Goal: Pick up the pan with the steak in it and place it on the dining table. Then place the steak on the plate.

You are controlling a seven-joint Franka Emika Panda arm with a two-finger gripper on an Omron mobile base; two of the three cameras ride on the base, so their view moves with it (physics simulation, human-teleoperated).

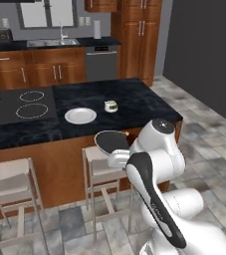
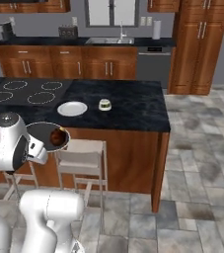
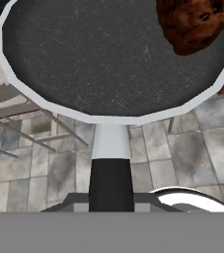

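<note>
The pan [image 3: 98, 59], dark inside with a pale rim, hangs in the air in front of the dining table [image 1: 134, 97], just below its top and above a stool. My gripper [image 3: 111, 200] is shut on its short black handle [image 3: 111, 175]. The steak [image 3: 197, 22], a lumpy reddish-brown chunk, lies at the pan's far right edge. From the base cameras the pan [image 1: 109, 141] [image 2: 44, 134] sits just ahead of my hand [image 1: 117, 158] [image 2: 38, 148], with the steak [image 2: 58, 137] inside. The white plate [image 1: 80, 115] [image 2: 72, 108] rests on the table [image 2: 133, 106], beyond the pan.
A small white jar [image 1: 111, 105] [image 2: 104, 104] stands right of the plate. A cooktop with ringed burners [image 1: 20, 105] [image 2: 24, 91] fills the island's left part. Stools [image 1: 100, 167] [image 1: 7, 179] [image 2: 81, 153] stand along the near side. The sink counter lines the back wall.
</note>
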